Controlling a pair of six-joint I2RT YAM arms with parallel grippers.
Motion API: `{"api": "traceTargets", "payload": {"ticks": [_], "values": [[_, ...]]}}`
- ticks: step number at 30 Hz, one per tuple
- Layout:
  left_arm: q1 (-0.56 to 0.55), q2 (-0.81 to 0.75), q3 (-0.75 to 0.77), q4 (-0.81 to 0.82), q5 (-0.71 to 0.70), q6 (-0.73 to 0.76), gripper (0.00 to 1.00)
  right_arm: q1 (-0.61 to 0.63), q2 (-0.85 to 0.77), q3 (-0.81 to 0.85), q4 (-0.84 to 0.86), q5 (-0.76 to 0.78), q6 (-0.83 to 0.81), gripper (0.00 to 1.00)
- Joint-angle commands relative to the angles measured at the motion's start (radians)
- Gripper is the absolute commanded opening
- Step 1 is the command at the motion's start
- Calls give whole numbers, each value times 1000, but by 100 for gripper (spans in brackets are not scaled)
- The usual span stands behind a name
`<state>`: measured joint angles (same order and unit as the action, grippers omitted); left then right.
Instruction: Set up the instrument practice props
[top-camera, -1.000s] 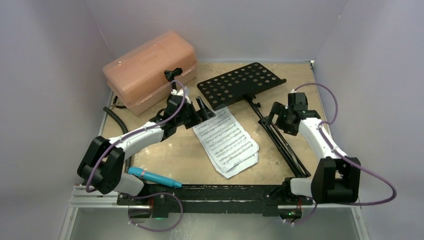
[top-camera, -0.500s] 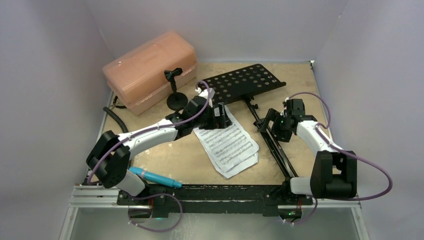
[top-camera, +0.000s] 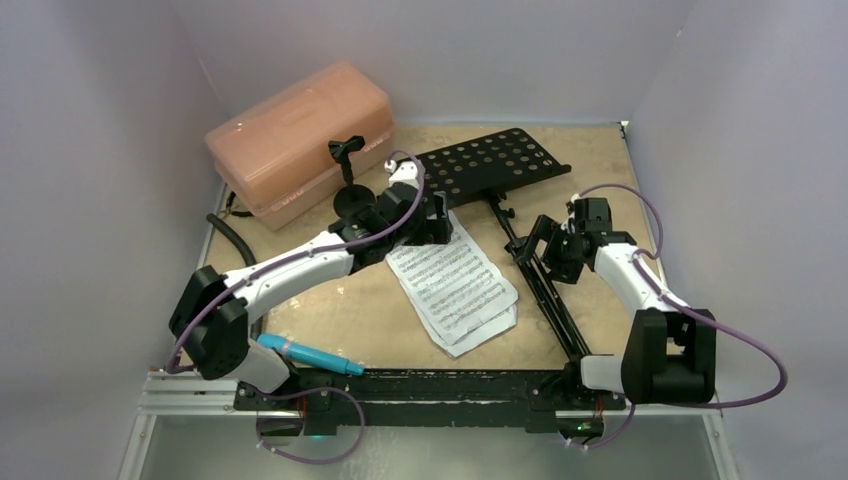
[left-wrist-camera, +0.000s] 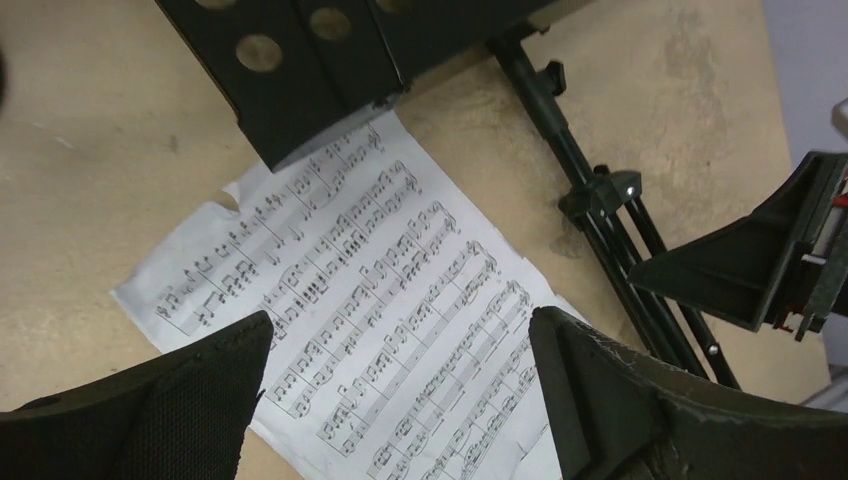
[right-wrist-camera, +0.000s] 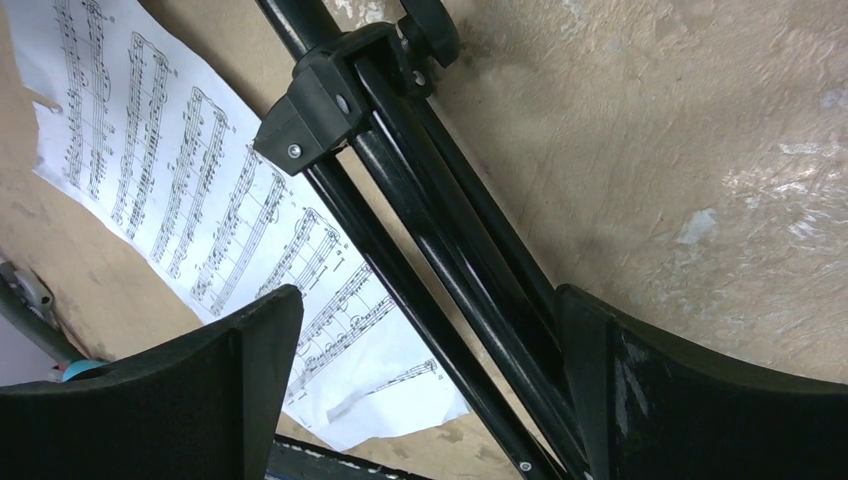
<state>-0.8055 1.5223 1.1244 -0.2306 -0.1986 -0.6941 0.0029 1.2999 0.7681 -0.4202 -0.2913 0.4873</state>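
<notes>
My left tool (left-wrist-camera: 400, 335) gapes wide above the two white sheet-music pages (top-camera: 455, 285), which lie overlapped in the middle of the worktop (top-camera: 340, 310), printed staves up. My right tool (right-wrist-camera: 428, 300) is spread too, straddling the folded black legs of the music stand (top-camera: 485, 165) and gripping nothing. The stand lies flat, perforated desk at 12 o'clock, legs running toward 5. The small black mic stand (top-camera: 350, 200) stands upright at 11; the cyan-blue microphone (top-camera: 305, 355) lies at 7.
</notes>
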Motion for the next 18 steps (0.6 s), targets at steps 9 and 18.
{"api": "traceTargets", "payload": {"ticks": [9, 18], "values": [[73, -166, -94, 34, -45, -167, 99, 4, -41, -1, -40, -6, -15, 98], [95, -98, -200, 257, 219, -291, 99, 3, -71, -98, 23, -172, 49, 98]]}}
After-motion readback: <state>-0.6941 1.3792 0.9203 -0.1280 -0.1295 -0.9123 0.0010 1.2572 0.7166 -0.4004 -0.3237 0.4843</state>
